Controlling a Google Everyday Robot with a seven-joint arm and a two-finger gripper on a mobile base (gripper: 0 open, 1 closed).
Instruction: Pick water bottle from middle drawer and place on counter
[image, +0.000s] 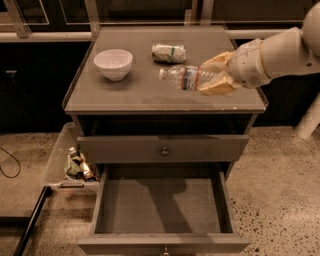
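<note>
Item one, the water bottle (184, 78): I log it lying on its side in the air just above the right half of the counter (130, 95), white cap pointing left, label band of red and blue at mid-body, its base end clamped between the tan fingers of the pincer (216, 76). The pincer sits over the counter's right front area, closed on the bottle, with the white arm (280, 52) running off to the right edge of my view. Item two, the counter itself, the top of this bench: grey-brown and glossy, carrying a white bowl (113, 63) at left, upright, and I can see nothing in it; also a white-and-green wrapped packet (169, 52) lying toward the back, just behind the bottle's cap end and apart from it. Item three, the upper drawer front (163, 149): pushed in, small round knob at centre. Item four, the middle drawer (165, 206): pulled well out below, bare flat floor showing, shadow across the middle of it, no contents that I can see. Item five, a pale translucent plastic bin (60, 160) hanging off the cabinet's left side: it holds several small dark bottles with coloured labels (79, 166), bunched at its near end. Speckled floor (280, 190) around the base.
</note>
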